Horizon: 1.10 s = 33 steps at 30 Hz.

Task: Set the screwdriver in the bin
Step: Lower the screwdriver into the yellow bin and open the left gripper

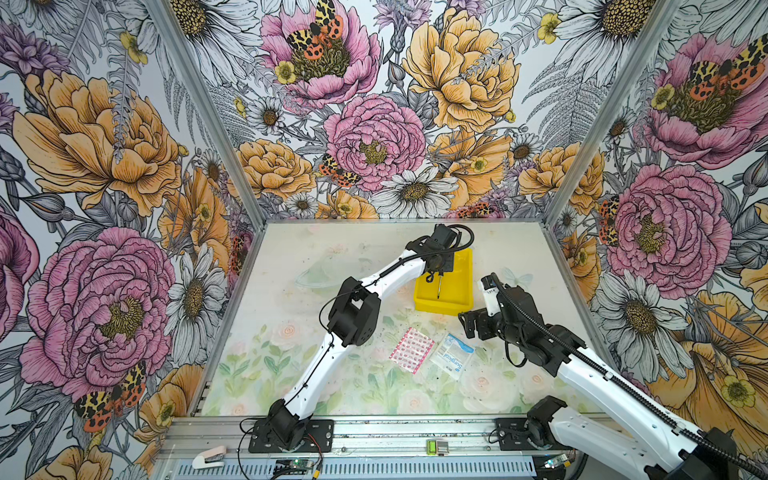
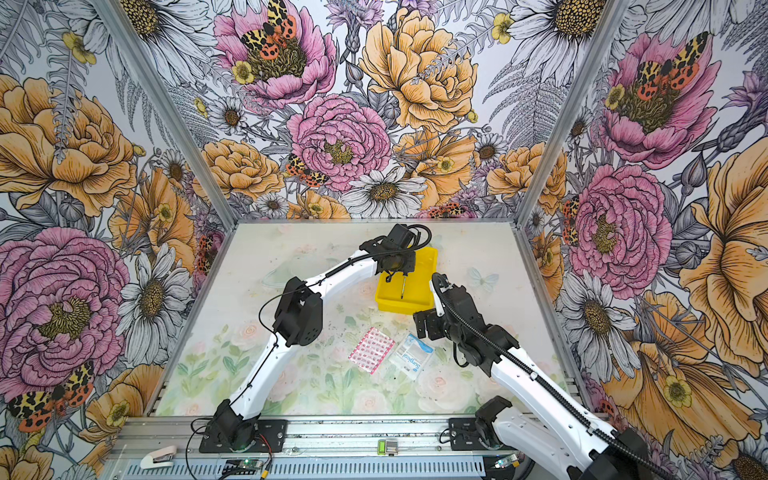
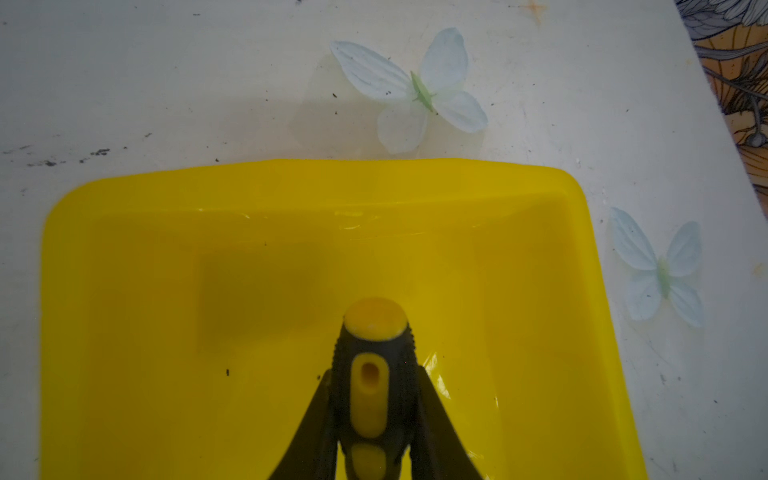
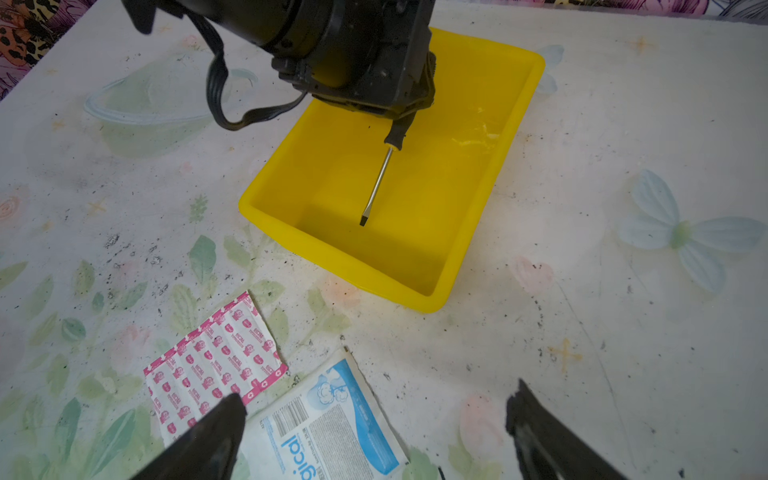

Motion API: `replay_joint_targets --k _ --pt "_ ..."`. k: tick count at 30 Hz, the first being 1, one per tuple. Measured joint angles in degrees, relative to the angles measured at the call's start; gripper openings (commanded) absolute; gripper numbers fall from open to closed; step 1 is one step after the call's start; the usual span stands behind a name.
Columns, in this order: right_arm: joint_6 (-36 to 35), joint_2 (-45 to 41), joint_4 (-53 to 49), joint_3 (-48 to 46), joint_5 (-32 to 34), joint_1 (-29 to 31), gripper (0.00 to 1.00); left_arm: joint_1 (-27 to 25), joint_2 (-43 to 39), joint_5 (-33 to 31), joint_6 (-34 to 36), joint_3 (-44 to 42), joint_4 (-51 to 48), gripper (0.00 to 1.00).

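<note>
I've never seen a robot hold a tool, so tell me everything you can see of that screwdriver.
The screwdriver is small and slim: a ribbed black handle with yellow inlays and a yellow end cap, plus a thin shiny metal shaft ending in a dark flat tip. The left gripper is shut on its handle, a finger on each side. It hangs tilted, tip downward, over the yellow bin. Whether the tip touches the bin's floor is unclear.

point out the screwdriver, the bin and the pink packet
screwdriver (image 4: 376,187), right wrist view, metal shaft
bin (image 4: 374,266), right wrist view, near wall
pink packet (image 4: 216,365), right wrist view, its middle
</note>
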Motion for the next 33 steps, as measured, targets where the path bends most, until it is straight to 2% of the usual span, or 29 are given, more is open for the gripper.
replay_joint_targets --k 8,29,31,33 --pt "0.02 -0.55 -0.04 0.00 -0.85 -4.22 1.00 0.00 1.99 -0.09 -0.81 1.33 0.17 0.15" --pt "-2.64 -2.62 -0.57 0.00 -4.70 -9.62 1.00 -0.11 5.35 -1.99 -4.35 1.33 0.20 0.18" --pt "-2.80 -2.82 -0.66 0.00 -5.03 -9.94 0.99 -0.17 5.57 -2.32 -4.57 1.33 0.48 0.20" --pt "-3.04 -2.89 -0.66 0.00 -5.16 -10.23 1.00 -0.15 5.57 -2.45 -4.74 1.33 0.59 0.26"
